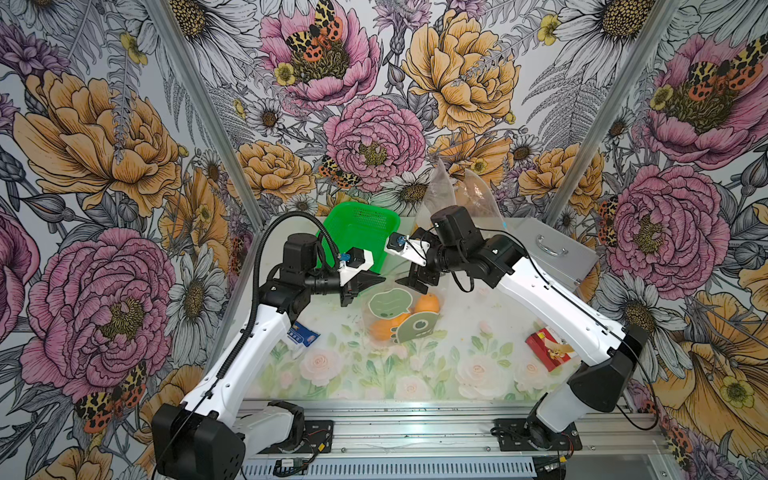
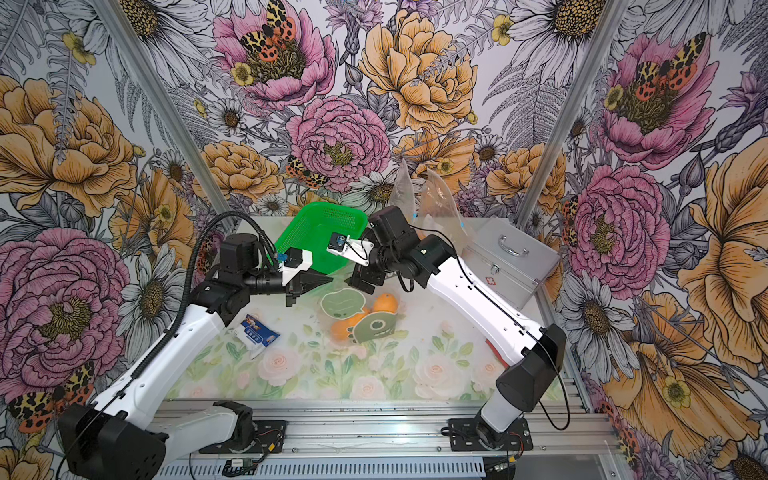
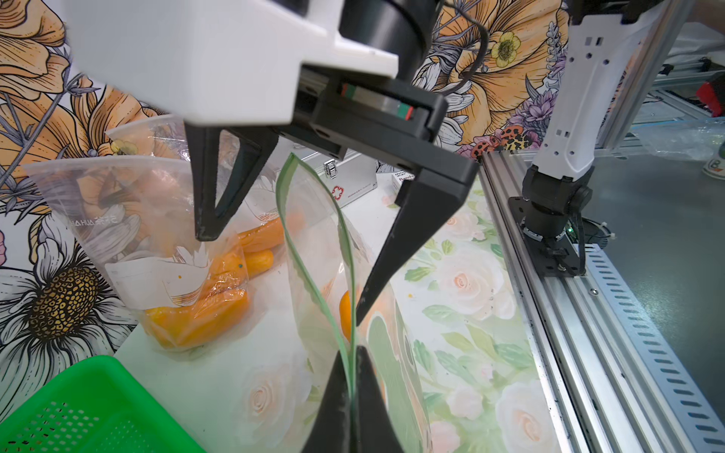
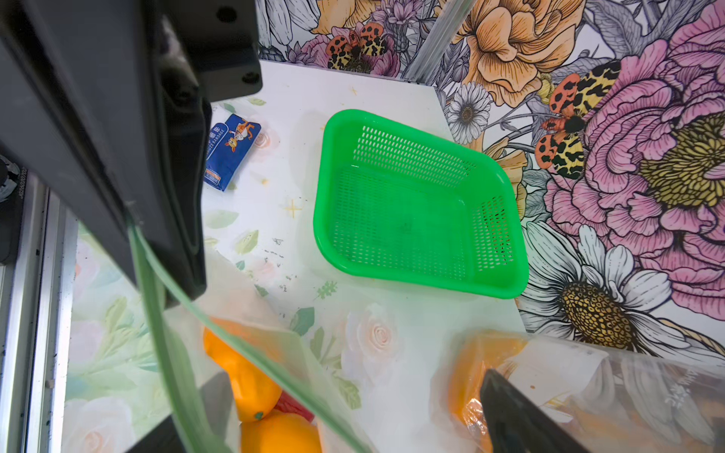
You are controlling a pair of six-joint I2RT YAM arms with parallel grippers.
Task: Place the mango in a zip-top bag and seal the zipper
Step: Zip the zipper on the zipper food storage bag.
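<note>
The clear zip-top bag with green cartoon prints is held up over mid-table, and its green zipper rim gapes open. Two orange mangoes lie inside it. My left gripper is shut on one end of the zipper rim, which stands pinched between its black fingertips. My right gripper is open, hovering just above the bag's mouth in both top views. One of its fingers shows through the bag's film. The other finger is outside the bag. It holds nothing.
An empty green basket stands behind the grippers. Other clear bags with orange contents lean at the back wall. A silver case is back right, a red box right, and a blue packet left.
</note>
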